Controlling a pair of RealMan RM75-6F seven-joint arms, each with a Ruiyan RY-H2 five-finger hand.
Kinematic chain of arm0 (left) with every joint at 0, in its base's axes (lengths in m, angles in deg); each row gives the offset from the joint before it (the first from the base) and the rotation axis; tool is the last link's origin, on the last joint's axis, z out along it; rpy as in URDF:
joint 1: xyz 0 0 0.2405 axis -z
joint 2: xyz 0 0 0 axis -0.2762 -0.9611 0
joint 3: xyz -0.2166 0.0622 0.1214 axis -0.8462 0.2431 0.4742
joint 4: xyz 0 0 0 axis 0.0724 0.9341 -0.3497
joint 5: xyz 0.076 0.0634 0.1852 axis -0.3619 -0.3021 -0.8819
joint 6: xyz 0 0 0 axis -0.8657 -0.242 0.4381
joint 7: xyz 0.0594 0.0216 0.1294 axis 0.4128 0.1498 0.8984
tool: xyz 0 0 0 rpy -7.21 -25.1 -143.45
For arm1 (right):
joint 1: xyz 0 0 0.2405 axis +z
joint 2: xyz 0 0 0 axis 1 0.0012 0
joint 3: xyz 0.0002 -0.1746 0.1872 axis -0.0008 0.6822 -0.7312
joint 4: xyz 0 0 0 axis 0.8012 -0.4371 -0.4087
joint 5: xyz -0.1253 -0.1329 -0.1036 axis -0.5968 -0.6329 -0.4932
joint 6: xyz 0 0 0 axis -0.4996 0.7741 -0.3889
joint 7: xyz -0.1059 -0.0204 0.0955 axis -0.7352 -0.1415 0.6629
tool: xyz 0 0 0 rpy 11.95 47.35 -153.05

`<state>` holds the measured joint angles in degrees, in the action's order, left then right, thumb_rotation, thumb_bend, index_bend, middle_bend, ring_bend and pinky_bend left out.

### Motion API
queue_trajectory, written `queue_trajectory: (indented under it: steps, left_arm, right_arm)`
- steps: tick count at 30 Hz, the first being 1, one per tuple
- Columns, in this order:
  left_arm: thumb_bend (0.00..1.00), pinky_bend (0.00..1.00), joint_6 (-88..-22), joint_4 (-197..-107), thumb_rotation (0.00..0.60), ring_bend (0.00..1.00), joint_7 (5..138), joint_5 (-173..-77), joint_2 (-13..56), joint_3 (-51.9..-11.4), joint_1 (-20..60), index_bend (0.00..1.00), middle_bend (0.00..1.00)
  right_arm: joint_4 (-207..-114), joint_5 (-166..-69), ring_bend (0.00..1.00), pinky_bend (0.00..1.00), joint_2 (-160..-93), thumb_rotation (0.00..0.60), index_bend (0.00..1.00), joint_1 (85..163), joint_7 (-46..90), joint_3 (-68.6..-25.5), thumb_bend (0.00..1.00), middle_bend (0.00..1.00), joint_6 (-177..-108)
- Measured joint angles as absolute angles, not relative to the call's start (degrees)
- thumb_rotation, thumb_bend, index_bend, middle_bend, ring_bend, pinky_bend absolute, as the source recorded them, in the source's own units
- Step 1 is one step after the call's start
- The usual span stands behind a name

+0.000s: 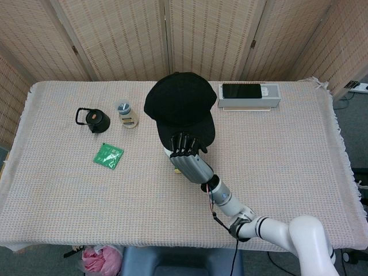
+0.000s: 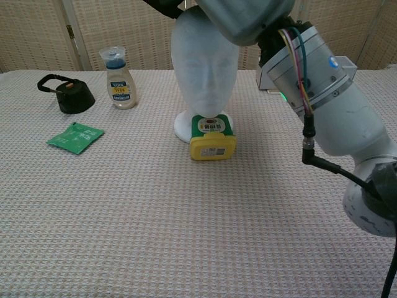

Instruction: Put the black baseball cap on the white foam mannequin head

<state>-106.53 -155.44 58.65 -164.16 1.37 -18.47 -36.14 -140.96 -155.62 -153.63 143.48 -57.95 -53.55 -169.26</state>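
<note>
Bright, even indoor light; shadows soft and faint; both views sharp, with no glare.

foam head [image 2: 205, 68], yellow tub [image 2: 213, 138] (touching), arm [image 2: 322, 93] above
</note>
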Motion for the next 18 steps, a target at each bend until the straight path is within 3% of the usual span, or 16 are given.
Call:
queue_trajectory:
  steps: [8, 18]
  left_arm:
    - [0.07, 0.14, -106.4, -154.4, 0.600, 0.04, 54.6, -162.2, 0.8, -18.9, -36.3, 0.17, 0.06]
    - [0.07, 0.14, -106.3, -153.9, 0.600, 0.04, 54.0, -161.9, 0.8, -18.9, -36.5, 0.17, 0.06]
  right_arm:
    - [-134.4, -155.1, 0.69, 0.89, -159.7, 0.600, 0.77, 144.1, -58.4, -52.6, 0.56, 0.69, -168.5]
    - [-130.3, -154.6, 0.69, 0.89, -162.8, 0.600, 0.77, 142.2, -57.1, -50.6, 0.54, 0.69, -168.7]
